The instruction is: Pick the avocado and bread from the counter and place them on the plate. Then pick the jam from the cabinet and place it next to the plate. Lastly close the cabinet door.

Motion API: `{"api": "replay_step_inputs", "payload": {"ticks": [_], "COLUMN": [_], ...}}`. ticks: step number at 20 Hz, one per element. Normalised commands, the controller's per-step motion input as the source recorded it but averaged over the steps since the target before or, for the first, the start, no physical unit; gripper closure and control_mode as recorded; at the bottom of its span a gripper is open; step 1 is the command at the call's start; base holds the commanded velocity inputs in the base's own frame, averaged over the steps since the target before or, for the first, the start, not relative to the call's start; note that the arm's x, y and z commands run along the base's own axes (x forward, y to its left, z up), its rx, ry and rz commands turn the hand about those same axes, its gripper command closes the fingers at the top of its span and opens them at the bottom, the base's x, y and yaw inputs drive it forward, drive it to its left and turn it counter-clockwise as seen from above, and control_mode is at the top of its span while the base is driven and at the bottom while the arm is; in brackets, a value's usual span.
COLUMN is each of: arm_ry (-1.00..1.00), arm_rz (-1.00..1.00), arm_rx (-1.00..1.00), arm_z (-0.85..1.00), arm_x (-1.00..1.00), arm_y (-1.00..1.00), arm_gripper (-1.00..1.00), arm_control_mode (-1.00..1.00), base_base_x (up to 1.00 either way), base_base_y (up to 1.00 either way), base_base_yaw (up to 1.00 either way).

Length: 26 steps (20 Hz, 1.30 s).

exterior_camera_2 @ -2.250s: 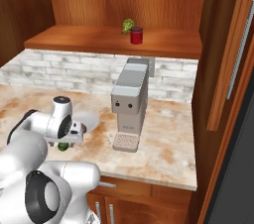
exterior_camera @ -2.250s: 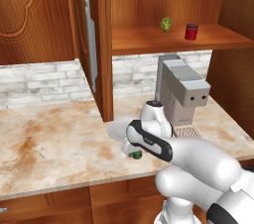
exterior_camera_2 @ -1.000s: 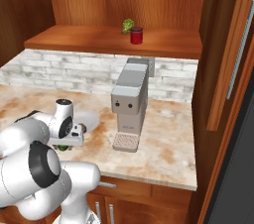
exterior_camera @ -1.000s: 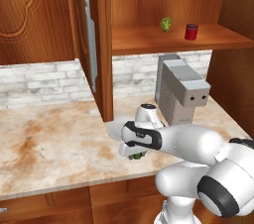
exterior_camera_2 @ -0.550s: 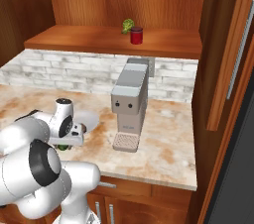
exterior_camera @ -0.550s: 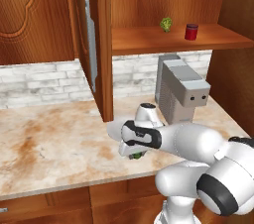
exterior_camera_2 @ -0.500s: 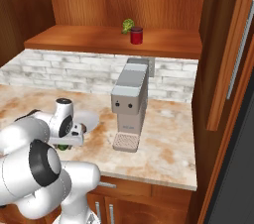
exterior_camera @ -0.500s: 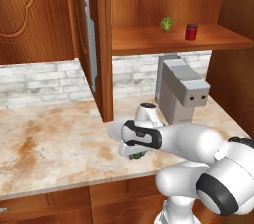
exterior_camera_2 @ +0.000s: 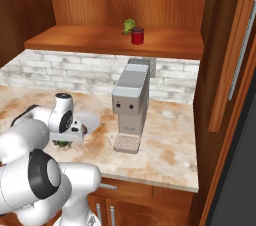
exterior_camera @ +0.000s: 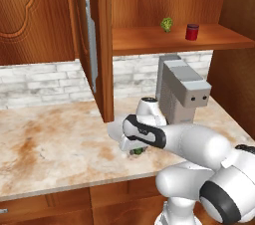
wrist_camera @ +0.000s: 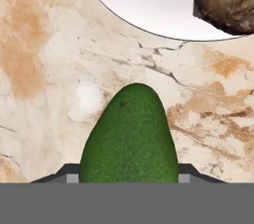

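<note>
While claw (wrist_camera: 129, 181) grips avocado (wrist_camera: 130, 136), plate (wrist_camera: 144, 0) rim near.

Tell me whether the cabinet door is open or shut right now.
Open. The cabinet door stands swung out edge-on over the counter, leaving the shelf with the jam exposed.

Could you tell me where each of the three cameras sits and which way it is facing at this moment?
Left base view: behind the arm's left, facing the counter and open cabinet; white arm at lower right.
Right base view: behind its right, facing the coffee machine; arm at lower left.
Hand view: on the hand, looking down at the avocado between the gripper fingers.
Both base views share the jam.
</note>
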Motion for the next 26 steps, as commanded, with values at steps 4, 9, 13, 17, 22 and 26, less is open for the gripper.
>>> {"api": "replay_step_inputs", "payload": {"ticks": [4, 9, 13, 17, 22, 26], "arm_ry": [0.0, 0.0, -0.01, 0.0, 0.0, 0.0], "arm_rz": [-0.05, -0.03, -0.02, -0.01, -0.01, -0.01], "arm_rx": [0.0, 0.0, 0.0, 0.0, 0.0, 0.0], "arm_z": [0.29, 0.16, 0.13, 0.1, 0.06, 0.0], "arm_x": [0.0, 0.24, 0.48, 0.49, 0.48, 0.49], "arm_y": [0.0, 0.0, 0.0, 0.0, 0.0, 0.03], "arm_gripper": [1.0, 1.0, 1.0, 1.0, 1.0, 1.0], "arm_control_mode": [-1.0, -1.0, -1.0, -1.0, -1.0, -1.0], "base_base_x": [0.0, 0.0, 0.0, 0.0, 0.0, 0.0], "base_base_y": [0.0, 0.0, 0.0, 0.0, 0.0, 0.0], "base_base_yaw": [0.0, 0.0, 0.0, 0.0, 0.0, 0.0]}}
